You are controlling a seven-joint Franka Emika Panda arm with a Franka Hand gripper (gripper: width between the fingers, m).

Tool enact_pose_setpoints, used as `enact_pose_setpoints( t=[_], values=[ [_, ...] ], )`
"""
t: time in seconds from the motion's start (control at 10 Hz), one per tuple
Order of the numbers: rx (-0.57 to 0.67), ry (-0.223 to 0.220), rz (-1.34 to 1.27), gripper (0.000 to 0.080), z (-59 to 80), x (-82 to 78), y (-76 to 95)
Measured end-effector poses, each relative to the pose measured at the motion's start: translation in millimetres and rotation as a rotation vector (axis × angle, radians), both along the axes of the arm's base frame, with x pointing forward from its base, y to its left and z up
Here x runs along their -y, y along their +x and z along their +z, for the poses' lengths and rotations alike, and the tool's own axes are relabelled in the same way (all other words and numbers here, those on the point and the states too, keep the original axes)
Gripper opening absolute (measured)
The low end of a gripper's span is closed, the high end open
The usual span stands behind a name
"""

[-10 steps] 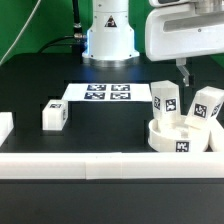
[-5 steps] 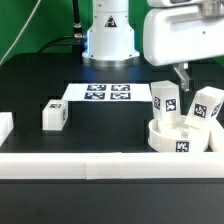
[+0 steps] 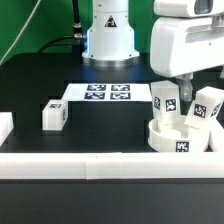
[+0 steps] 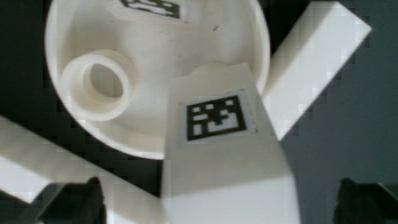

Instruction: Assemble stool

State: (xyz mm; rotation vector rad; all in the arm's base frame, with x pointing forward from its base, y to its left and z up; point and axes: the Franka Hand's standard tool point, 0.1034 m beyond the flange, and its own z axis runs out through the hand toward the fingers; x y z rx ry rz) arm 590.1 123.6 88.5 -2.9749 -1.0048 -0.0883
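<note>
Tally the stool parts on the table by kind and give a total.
Seat: 1
Legs: 3 (one loose on the table, two upright at the seat)
Total: 4

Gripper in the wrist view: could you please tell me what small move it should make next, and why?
Probably lower a little and close on the upright leg. The gripper is open, its fingers flank that leg without touching it, and the leg stands on the seat, so gripping it looks like the natural next step.
</note>
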Motion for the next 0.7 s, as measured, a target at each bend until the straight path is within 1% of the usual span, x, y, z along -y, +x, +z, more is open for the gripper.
enact_pose_setpoints(
  t=[0.1,0.4,0.5,0.6,0.7],
  values=[
    [-0.002,-0.011,0.052,0.0649,-1.9,0.6,-0.9],
    [-0.006,-0.012,0.046,0.0649,-5.3,1.0,-2.1],
    [-0.007,-0.013,0.045,0.0522,-6.0,2.1,-2.2],
    [-0.007,-0.013,0.042,0.0376,-6.2,2.2,-2.2],
    [-0.007,-0.013,0.040,0.0376,-6.3,2.1,-2.3]
  ],
)
